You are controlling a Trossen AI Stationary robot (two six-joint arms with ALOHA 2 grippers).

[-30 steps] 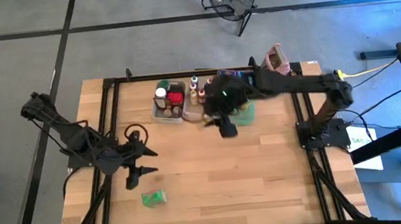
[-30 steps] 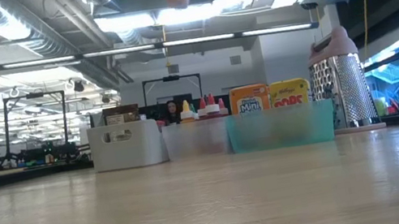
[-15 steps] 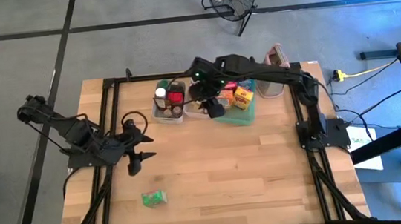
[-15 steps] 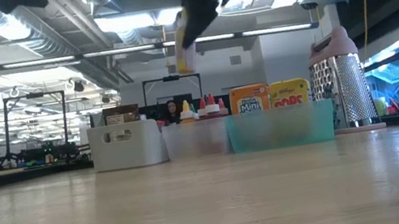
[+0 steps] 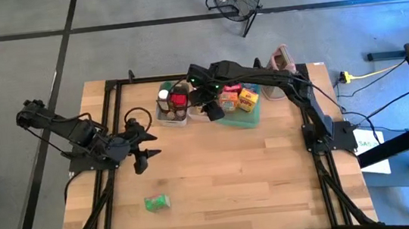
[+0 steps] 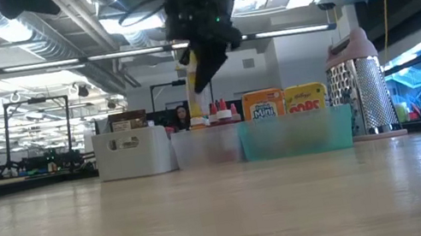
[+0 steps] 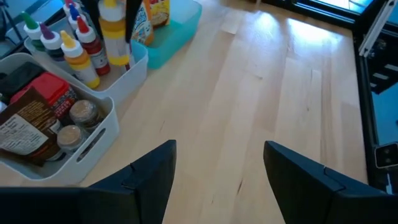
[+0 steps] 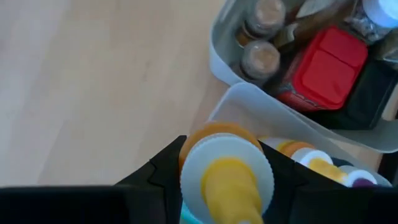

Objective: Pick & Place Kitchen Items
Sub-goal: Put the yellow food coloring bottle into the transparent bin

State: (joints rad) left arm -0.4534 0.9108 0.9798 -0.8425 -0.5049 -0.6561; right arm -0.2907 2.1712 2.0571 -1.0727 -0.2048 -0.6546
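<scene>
One yellow bottle (image 8: 227,177), clamped in the right claw (image 5: 215,110), now hangs over the clear tub (image 8: 249,102) instead of the bare tabletop (image 5: 233,172), so release seems next, while the left claw (image 7: 217,168) waits apart.

Three tubs (image 5: 173,116) up top, one green packet (image 5: 156,203) lower left, one grater (image 6: 358,85), two pincers.

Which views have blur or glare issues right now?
Right wrist view: the yellow-capped squeeze bottle in the right gripper is too close and soft. Low view: bright ceiling lights behind leave that gripper silhouetted; the near wooden table is blurred. Left wrist view: glare on the table. High view: evenly lit.
</scene>
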